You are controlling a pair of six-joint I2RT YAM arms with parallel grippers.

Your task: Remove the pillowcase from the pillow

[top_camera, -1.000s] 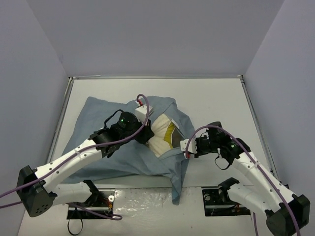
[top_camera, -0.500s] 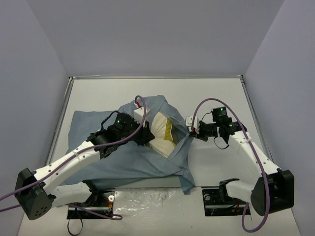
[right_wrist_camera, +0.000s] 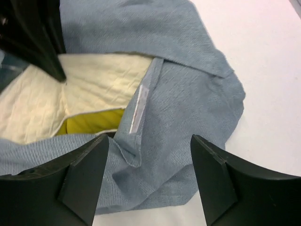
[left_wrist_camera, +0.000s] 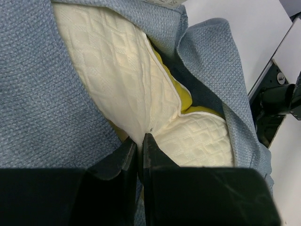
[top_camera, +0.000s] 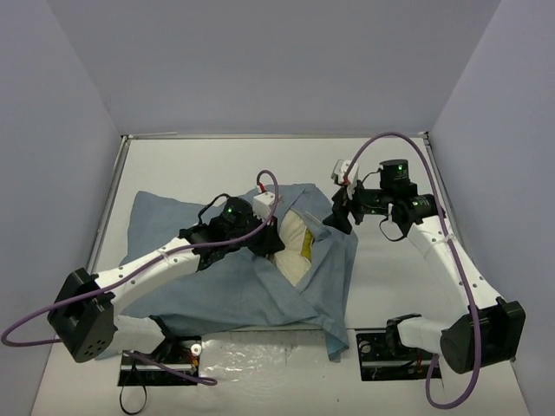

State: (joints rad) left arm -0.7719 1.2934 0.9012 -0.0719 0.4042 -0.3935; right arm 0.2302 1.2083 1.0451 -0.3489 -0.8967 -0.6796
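From the top camera, you see the pillowcase (top_camera: 217, 277) spread blue-grey side up over the left and middle of the table (top_camera: 390, 165). Its mouth is turned toward the right of the frame. The pillow (top_camera: 295, 247) shows cream-white in that mouth, just right of centre, and the rest of it is under the cloth. Your left gripper (top_camera: 279, 247) is down at the exposed pillow. Your right gripper (top_camera: 336, 217) sits above the upper right corner of the pillowcase.

In the left wrist view, the left gripper (left_wrist_camera: 139, 143) at lower centre has its two fingers pressed together on a pinch of the pillow's (left_wrist_camera: 122, 80) quilted cream fabric. A yellow edge (left_wrist_camera: 181, 94) shows along the pillow right of centre. The pillowcase (left_wrist_camera: 42, 94) wraps around it on the left and across the upper right.

In the right wrist view, your right gripper (right_wrist_camera: 148, 174) has its fingers spread wide at the bottom of the frame. Nothing is held between them, and only pillowcase (right_wrist_camera: 188, 117) lies below. A white label strip (right_wrist_camera: 138, 108) runs along its hem at centre. The pillow (right_wrist_camera: 94, 80) lies in the opening at upper left, with the left gripper's (right_wrist_camera: 56, 70) dark tip on it.
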